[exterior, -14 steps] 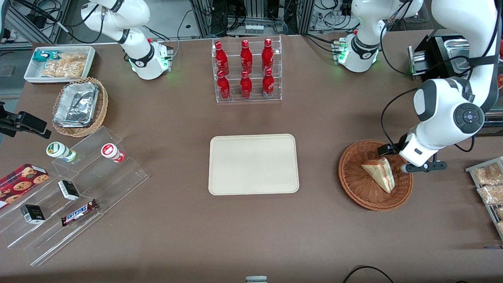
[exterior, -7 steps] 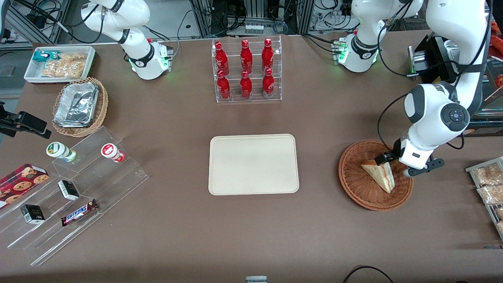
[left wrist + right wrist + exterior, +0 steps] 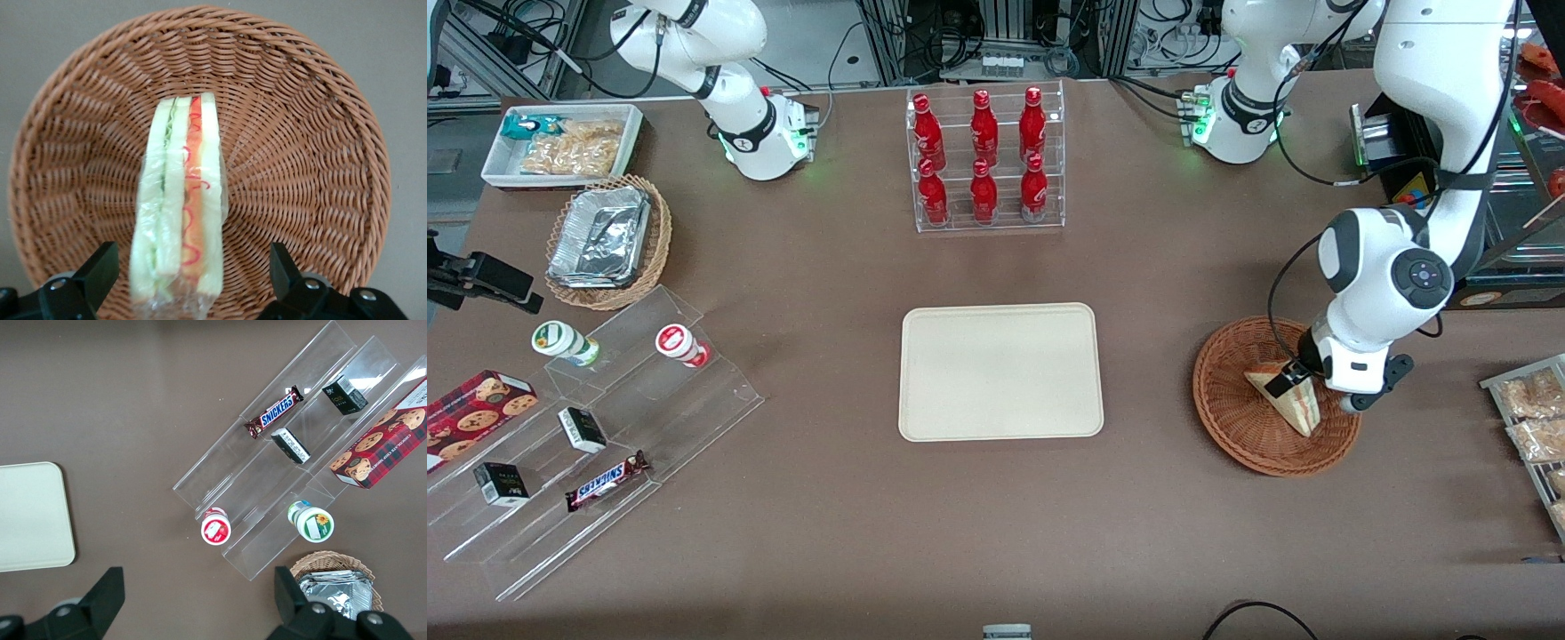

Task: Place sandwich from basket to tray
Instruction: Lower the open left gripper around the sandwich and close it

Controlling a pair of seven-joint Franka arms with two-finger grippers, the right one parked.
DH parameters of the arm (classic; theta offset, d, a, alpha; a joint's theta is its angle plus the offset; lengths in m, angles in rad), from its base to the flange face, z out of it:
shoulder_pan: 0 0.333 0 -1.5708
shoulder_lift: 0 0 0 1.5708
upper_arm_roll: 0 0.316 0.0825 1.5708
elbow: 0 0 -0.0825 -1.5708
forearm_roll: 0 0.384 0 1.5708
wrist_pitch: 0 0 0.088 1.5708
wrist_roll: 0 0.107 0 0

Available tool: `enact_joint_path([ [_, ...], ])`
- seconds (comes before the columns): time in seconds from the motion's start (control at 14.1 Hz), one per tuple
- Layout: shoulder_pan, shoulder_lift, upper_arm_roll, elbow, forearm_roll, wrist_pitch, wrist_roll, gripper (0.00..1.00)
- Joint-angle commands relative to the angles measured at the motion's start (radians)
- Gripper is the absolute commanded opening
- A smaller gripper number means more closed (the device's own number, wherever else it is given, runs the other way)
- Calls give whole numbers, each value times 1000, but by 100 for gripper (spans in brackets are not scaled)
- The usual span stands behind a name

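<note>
My gripper [image 3: 192, 280] hangs low, wrist bent downward, fingers [image 3: 100, 270] spread wide apart, apparently touching nothing.

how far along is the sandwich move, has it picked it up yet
Early stage. Done: the gripper is above the basket, its open fingers over the sandwich. In hand: nothing yet, since the fingers have not closed and the sandwich lies in the basket. Left: grasp, lift, carry to the tray, which holds nothing, and release.
</note>
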Motion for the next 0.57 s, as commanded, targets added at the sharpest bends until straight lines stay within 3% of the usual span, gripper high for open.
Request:
enact_joint_path([
  [0.0,-9,24,4,-1,3,34,-47,96],
  [0.07,-7,25,4,-1,3,34,-48,78],
  [0.21,-7,30,6,-1,7,26,-27,23],
  [0.28,-7,28,7,2,10,21,2,10],
  [0.5,2,1,10,8,10,-44,151,3],
])
